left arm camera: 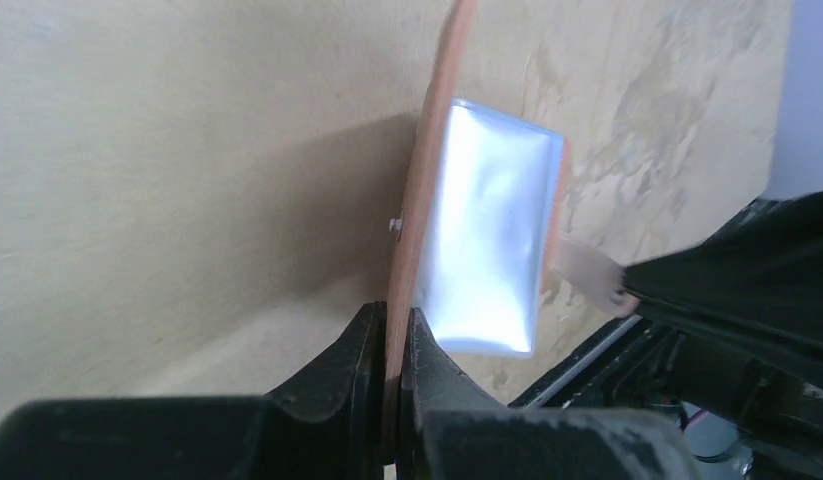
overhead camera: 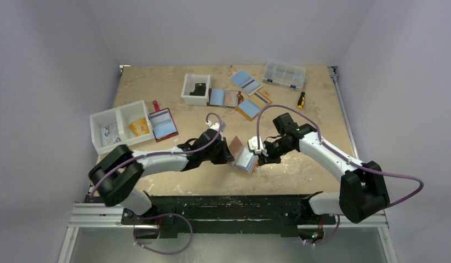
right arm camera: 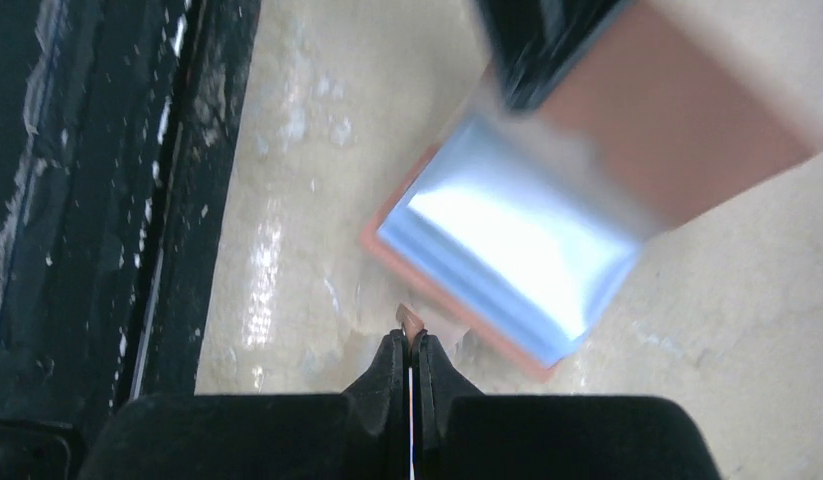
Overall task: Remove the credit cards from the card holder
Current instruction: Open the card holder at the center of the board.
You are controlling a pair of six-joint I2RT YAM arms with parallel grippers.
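The tan-brown card holder (overhead camera: 242, 156) is held open just above the table's near middle, between both grippers. My left gripper (overhead camera: 229, 154) is shut on the edge of one raised half; in the left wrist view the gripper (left arm camera: 392, 318) pinches that flap (left arm camera: 417, 200) edge-on. Light blue sleeves line the other half. My right gripper (overhead camera: 258, 157) is shut on a small tan tab (right arm camera: 410, 322) at the card holder's edge, right below the blue sleeves (right arm camera: 507, 250). The dark grey card is not visible.
A two-part white bin (overhead camera: 119, 129) and a dark red wallet (overhead camera: 161, 125) lie at the left. A white box (overhead camera: 195, 89), several open wallets (overhead camera: 249, 108), a clear organiser (overhead camera: 284, 74) and a screwdriver (overhead camera: 301, 99) lie at the back. The black base rail (overhead camera: 228, 205) runs along the near edge.
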